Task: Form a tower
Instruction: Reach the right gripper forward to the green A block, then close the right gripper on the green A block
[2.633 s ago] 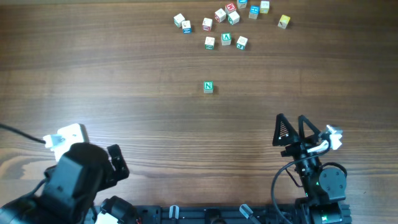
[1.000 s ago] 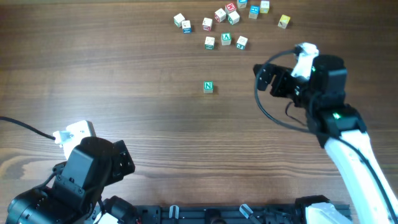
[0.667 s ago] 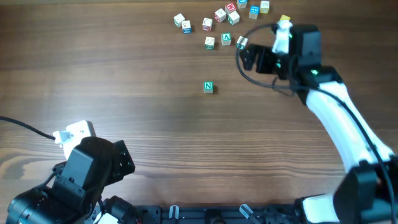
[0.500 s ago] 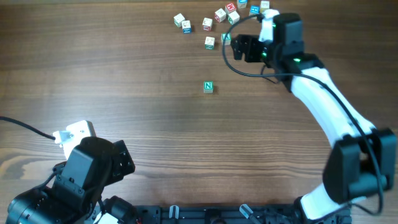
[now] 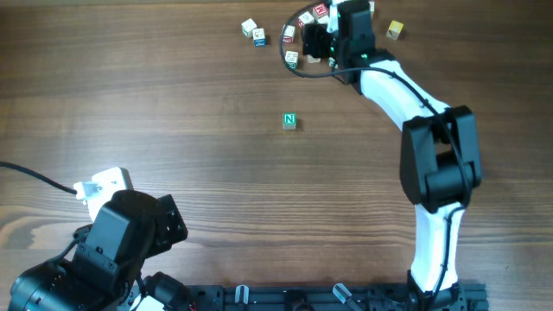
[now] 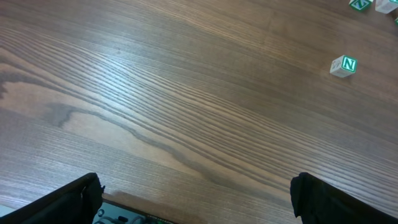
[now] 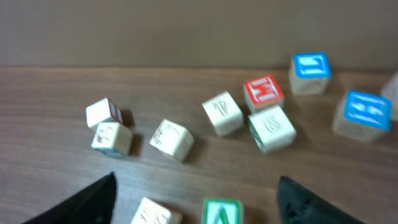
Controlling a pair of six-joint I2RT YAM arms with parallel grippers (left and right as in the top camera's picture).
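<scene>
Overhead, no tower stood yet: a whitish wooden green-N cube [image 5: 289,121] sat alone on the brown wooden table [image 5: 173,130], so the right end effector [image 7: 198,186], fingers apart and framing a whitish green-A cube [image 7: 222,211], needed centring before closing, while the left end effector [image 6: 196,186] gaped empty.

From overhead the right gripper [image 5: 315,43] and its arm sit over the middle of the cube cluster [image 5: 292,59], so the blocks underneath don't show. Right wrist cam is soft throughout; letters on the pale cubes can't be read. There the green A cube [image 7: 221,212] and a pale cube [image 7: 153,213] next to it are clipped by the btm edge, another block [image 7: 393,87] by the right edge. Its fingers [image 7: 84,202] show as dark corners only. Left wrist cam: left gripper [image 6: 196,204], fingers [image 6: 65,202] likewise cut off at btm, w/ a green-marked cube [image 6: 359,4] clipped at the top edge.
</scene>
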